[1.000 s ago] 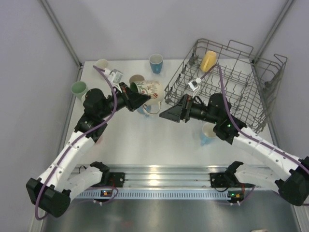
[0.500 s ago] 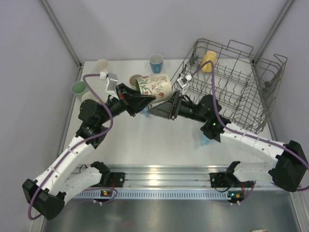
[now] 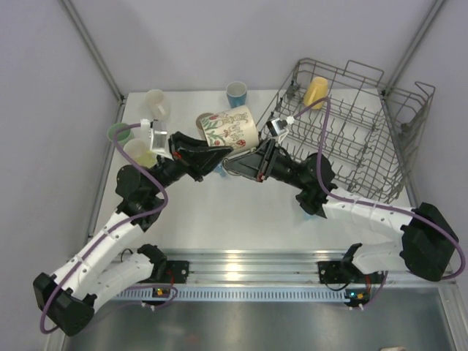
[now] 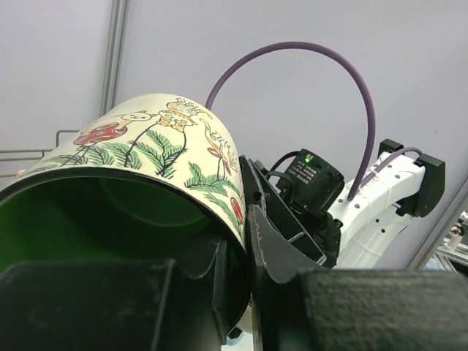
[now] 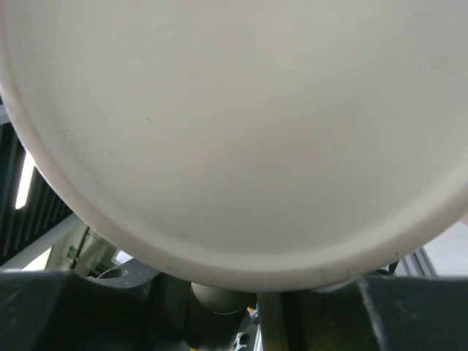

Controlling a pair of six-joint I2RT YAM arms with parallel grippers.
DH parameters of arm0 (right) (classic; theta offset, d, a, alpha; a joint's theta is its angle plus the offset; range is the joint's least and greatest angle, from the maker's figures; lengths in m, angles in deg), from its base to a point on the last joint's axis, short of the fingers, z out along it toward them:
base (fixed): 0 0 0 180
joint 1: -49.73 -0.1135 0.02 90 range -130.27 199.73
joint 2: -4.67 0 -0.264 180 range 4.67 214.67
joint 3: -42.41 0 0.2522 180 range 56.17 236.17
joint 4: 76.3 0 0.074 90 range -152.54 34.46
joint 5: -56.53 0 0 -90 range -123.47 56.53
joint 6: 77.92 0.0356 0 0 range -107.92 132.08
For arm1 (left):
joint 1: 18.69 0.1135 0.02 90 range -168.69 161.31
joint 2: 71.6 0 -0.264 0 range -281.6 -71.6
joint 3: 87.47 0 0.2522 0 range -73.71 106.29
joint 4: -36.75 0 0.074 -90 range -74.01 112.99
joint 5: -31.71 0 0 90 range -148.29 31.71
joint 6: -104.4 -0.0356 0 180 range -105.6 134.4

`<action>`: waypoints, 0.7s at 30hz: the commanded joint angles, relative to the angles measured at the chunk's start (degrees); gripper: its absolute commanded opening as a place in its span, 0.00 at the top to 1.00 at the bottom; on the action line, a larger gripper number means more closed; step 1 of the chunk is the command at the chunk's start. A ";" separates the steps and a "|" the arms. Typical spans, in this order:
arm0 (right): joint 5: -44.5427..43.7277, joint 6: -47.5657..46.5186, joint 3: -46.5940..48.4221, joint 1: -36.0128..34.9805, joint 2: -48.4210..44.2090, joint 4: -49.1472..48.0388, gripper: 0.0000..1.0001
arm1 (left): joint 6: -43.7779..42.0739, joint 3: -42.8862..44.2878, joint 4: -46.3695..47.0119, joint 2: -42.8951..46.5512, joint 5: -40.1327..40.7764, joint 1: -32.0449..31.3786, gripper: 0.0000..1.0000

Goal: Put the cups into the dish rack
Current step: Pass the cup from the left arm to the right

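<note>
A cream mug with a floral print and green inside hangs tilted above the table's middle. My left gripper is shut on its rim wall, one finger inside and one outside. From the right, my right gripper reaches under the mug's base. That cream base fills the right wrist view, and how those jaws stand on it is hidden. The grey wire dish rack stands at the back right with a yellow cup lying in its far corner.
A blue cup stands at the back centre. A cream cup, a mint green cup and a pale lime cup sit at the back left. A light blue cup peeks out under the grippers.
My left gripper has lifted the floral mug. My right gripper has swung left from beside the rack to the mug's base, its jaws narrowing.
</note>
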 commanded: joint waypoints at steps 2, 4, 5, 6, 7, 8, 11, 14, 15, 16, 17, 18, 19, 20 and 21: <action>-2.82 0.78 2.03 -1.73 0.92 -11.36 0.67 | 0.25 -0.57 10.27 0.68 -2.08 -2.10 1.00; -3.00 1.13 2.29 -1.91 1.62 -11.53 0.68 | -0.28 -1.01 10.27 0.51 -1.73 -2.62 1.00; -2.92 1.31 2.46 -2.08 1.80 -11.71 0.69 | -0.46 -1.45 10.27 0.42 -1.65 -2.80 1.00; -2.91 1.40 2.64 -2.17 2.15 -11.88 0.71 | -0.72 -1.71 10.27 0.51 -1.56 -2.98 1.00; -3.00 1.40 2.82 -2.26 2.33 -11.62 0.73 | -1.07 -1.98 10.27 0.59 -1.38 -3.24 1.00; -3.09 1.31 3.08 -2.43 2.33 -11.19 0.75 | -1.16 -2.41 10.27 0.60 -1.38 -3.33 1.00; -3.88 0.78 2.38 -2.43 1.98 -10.39 0.99 | -1.51 -3.03 10.27 0.95 -1.47 -3.42 1.00; -4.49 0.17 1.59 -2.43 1.02 -10.22 1.00 | -1.52 -3.82 10.18 1.30 -1.82 -3.50 1.00; -4.67 -0.01 1.33 -2.43 0.66 -10.13 1.00 | -1.60 -4.17 10.18 1.47 -1.99 -3.42 0.98; -4.76 -1.05 1.50 -2.43 0.14 -8.91 1.00 | -1.69 -4.52 10.18 1.82 -2.00 -3.42 0.85; -4.59 -1.85 1.67 -2.35 -1.00 -7.94 1.00 | -1.78 -5.22 10.01 2.17 -1.91 -3.42 0.79; -4.93 -3.51 1.85 -2.43 -1.71 -6.89 1.00 | -2.13 -5.58 9.92 2.53 -2.00 -3.42 0.73; -5.55 -4.39 1.59 -2.35 -2.58 -4.79 1.00 | -2.48 -5.76 9.57 2.88 -2.17 -3.42 0.69; -6.25 -4.93 1.24 -2.43 -4.42 -3.98 1.00 | -2.74 -6.11 8.69 3.66 -2.35 -3.42 0.66; -8.08 -5.71 0.63 -2.43 -5.31 -3.37 1.00 | -3.70 -6.11 7.82 4.11 -2.43 -3.42 0.66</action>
